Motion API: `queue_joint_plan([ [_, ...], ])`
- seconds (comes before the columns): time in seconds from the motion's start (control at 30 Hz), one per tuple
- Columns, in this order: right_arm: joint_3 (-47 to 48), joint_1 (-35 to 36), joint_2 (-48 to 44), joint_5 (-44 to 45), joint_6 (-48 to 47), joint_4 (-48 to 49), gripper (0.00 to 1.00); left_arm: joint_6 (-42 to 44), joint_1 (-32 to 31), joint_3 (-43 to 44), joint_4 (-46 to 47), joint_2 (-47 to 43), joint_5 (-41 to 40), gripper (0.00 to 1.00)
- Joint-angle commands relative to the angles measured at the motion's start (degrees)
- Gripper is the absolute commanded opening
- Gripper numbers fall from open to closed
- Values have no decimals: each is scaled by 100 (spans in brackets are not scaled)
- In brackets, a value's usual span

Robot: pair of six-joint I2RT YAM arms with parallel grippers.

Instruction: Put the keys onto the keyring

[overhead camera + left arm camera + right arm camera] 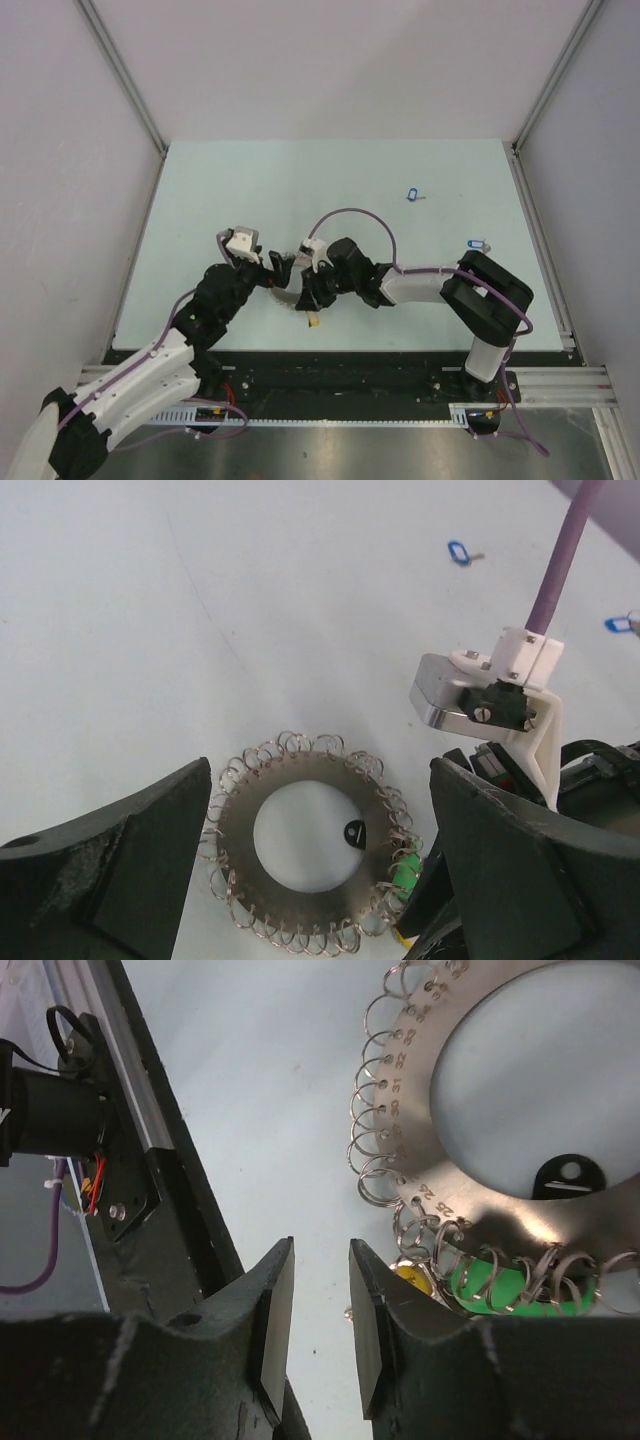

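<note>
Black right jaws stood parted by a narrow slot. Only bare bench [290,1110] showed through it, and nothing was gripped. The keyring [470,1210] lay flat on the bench just beside the jaws, not between them. Its fringe of small wire loops ran close to the nearer finger [372,1325]; whether loop and finger touched could not be told. A yellow tag [413,1275], a green tag [500,1285] and a black tag [568,1175] sat on the side of the keyring nearest these jaws.

Left jaws stood wide open and empty. In the left wrist view the keyring appeared framed between their two fingers, with neither finger seen to touch it. From above, both sets of jaws faced each other over the keyring, close to the near edge of the bench.

Farther out, two keys lay loose on the bench, each with a blue tag. One key [413,195] lay toward the middle of the far half, the other key [476,243] nearer the right side. Both were well apart from the keyring and from both jaws.

Progress, as judged: no blue tag showed on the keyring, so neither key had been threaded. Each had yet to be picked up, carried over and worked onto a loop.
</note>
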Motion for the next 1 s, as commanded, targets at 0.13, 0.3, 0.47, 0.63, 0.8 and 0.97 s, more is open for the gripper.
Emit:
queue_joint_plan([
  [0.13,219,-606,-692,685,-806,-604,40,-201,-23,-140,332,-202,-335,95],
  [0.3,219,-959,-517,730,-1333,-614,40,-140,-23,88,306,273,42,95],
  [0.47,324,-1030,-244,764,-2071,-640,39,-96,-23,194,297,642,263,95],
  [0.63,534,-1003,36,598,-2573,-728,38,-43,-23,238,323,766,377,95],
  [0.8,702,-907,248,730,-2881,-868,36,-17,-14,265,280,836,412,95],
  [0.97,764,-889,371,721,-2951,-903,32,-8,-15,265,280,828,412,95],
])
